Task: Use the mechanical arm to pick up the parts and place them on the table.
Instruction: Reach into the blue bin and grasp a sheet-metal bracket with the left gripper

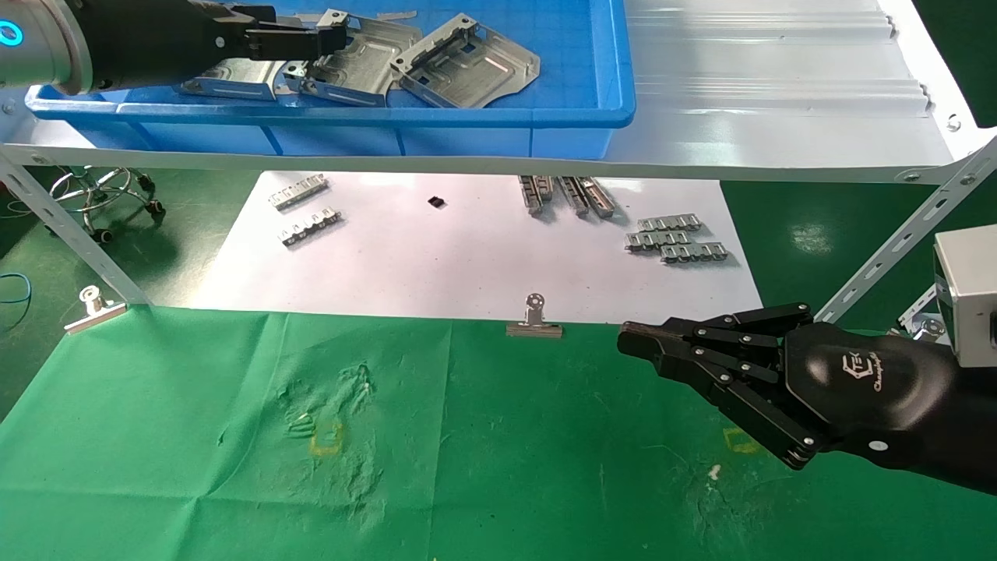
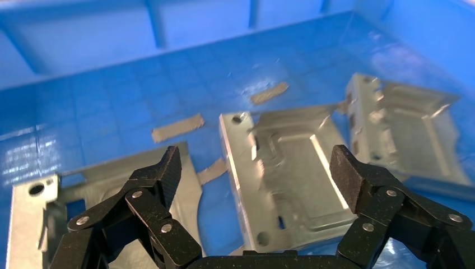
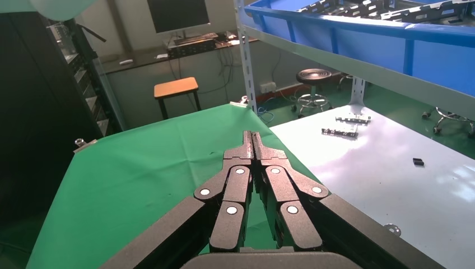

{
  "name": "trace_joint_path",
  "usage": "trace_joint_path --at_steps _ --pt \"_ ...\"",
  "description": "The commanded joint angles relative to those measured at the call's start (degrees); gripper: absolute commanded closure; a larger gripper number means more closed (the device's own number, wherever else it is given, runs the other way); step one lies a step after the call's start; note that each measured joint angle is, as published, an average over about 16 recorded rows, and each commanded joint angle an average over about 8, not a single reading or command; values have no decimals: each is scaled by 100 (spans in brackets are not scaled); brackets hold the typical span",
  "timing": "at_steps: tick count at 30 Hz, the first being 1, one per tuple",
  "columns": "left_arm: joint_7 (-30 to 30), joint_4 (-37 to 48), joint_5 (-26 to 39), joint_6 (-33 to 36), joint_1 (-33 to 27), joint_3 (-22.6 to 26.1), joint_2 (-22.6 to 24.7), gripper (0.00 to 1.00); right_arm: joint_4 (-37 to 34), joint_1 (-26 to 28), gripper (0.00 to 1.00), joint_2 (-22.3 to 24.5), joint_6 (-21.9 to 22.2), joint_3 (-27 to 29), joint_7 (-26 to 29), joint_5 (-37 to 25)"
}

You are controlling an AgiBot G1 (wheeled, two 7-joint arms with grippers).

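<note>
Three silver parts lie in the blue bin: a left one (image 1: 234, 78) (image 2: 101, 179), a middle one (image 1: 366, 62) (image 2: 291, 168) and a right one (image 1: 471, 66) (image 2: 403, 129). My left gripper (image 1: 331, 35) (image 2: 257, 168) reaches into the bin from the left. It is open, its two fingers standing on either side of the middle part with nothing held. My right gripper (image 1: 631, 339) (image 3: 252, 137) hovers shut and empty over the right side of the green table (image 1: 498, 452).
The blue bin (image 1: 389, 117) sits on a pale grey shelf (image 1: 779, 101) with slanted braces (image 1: 896, 241) at both sides. Under the shelf a white sheet (image 1: 467, 257) carries small toothed strips (image 1: 676, 238). Binder clips (image 1: 534, 321) (image 1: 95, 308) hold the cloth's far edge.
</note>
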Motion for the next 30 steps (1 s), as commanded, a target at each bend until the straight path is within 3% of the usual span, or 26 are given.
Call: trace_joint_path --at_steps 1,30 --pt "7 124 83 -91 -40 35 76 100 0 0 100 0 0 0 0 0" --pt "906 1177 107 -127 -326 45 451 100 0 0 100 0 0 0 0 0"
